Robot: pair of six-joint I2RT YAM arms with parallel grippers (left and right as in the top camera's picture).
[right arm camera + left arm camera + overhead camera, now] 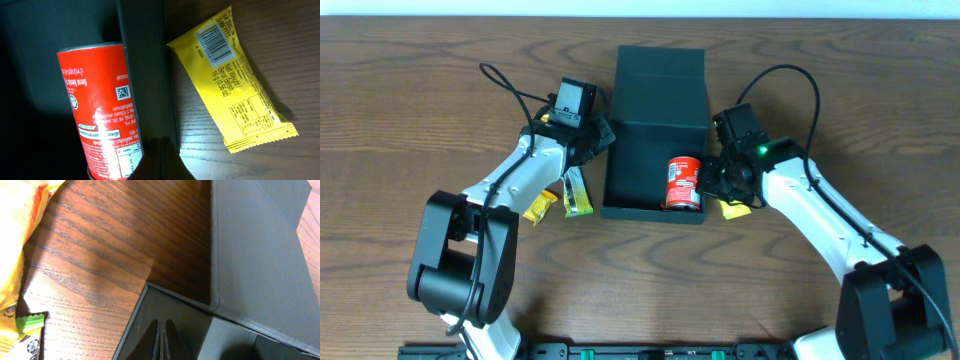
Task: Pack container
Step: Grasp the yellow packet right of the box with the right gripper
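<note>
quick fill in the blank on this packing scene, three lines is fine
1. The can inside the container is coloured ____.
2. The container's lid is ____, not shut.
3. The yellow packet lies ____ the container, on the table.

Missing words: red; open; outside

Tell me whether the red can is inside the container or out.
Inside. Overhead, the red can sits within the container walls; the right wrist view shows the wall between it and the yellow packet.
</note>
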